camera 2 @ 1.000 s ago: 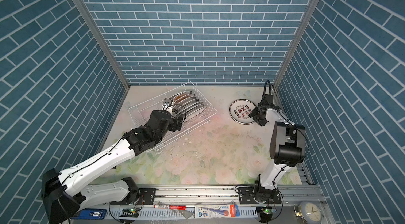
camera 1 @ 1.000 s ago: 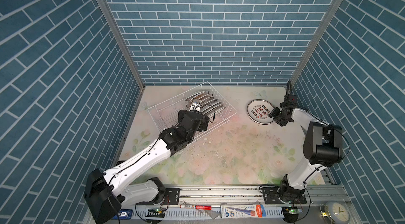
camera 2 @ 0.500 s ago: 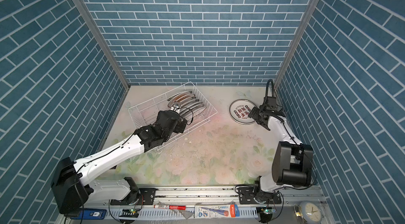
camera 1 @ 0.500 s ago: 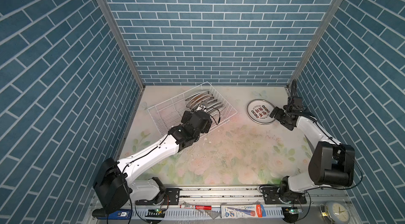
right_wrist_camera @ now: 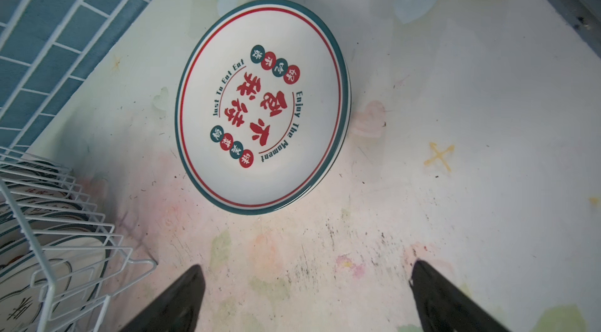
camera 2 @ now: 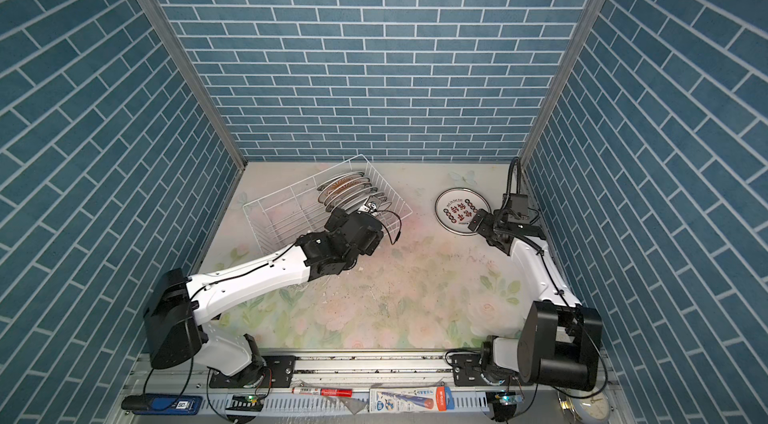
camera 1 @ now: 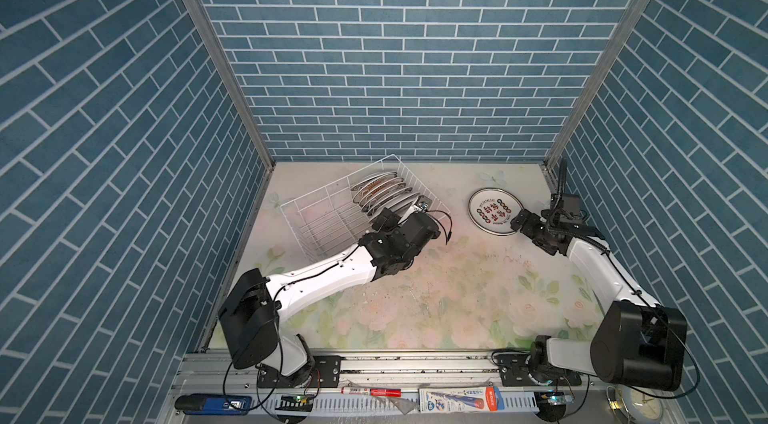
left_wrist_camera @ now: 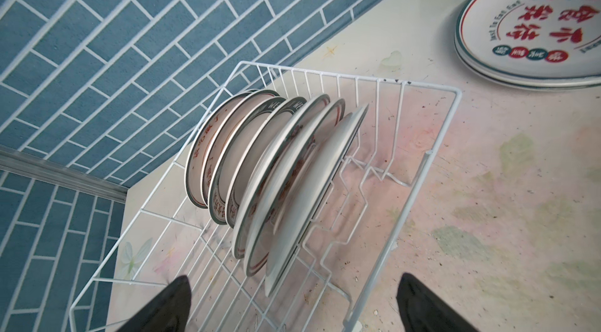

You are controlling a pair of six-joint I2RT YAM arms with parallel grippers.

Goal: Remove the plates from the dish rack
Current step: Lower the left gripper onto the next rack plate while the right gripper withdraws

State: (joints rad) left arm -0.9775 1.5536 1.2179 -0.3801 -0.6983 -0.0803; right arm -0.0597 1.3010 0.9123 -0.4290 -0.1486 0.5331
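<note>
- The dish rack (camera 1: 320, 218) sits at the far left of the counter (camera 1: 415, 297), turned at an angle to the counter's edges. I judge that this angle lets my left arm come at the plates edge-on.
- The plates in the rack (left_wrist_camera: 292, 184) stand on edge between the prongs, leaning together at the rack's far right end. The rest of the rack is bare wire.
- I count six rims for certain. The rearmost pair sit so close that there may be a seventh.
- The nearest plate turns its plain white back to my left claw (left_wrist_camera: 294, 281). That claw is wide and empty, with one jaw on each side of that plate's line. I read this as lined up to pinch the rim, not yet touching.
- The unloaded plates (right_wrist_camera: 263, 106) lie face up in one stack near the far right corner of the counter, well apart from the rack. The offset rims show at least two. Stacking them flat there keeps them within my right arm's reach.
- My right claw (right_wrist_camera: 307, 267) is wide, holds nothing, and hangs just beside the stack's near edge, clear of it.
</note>
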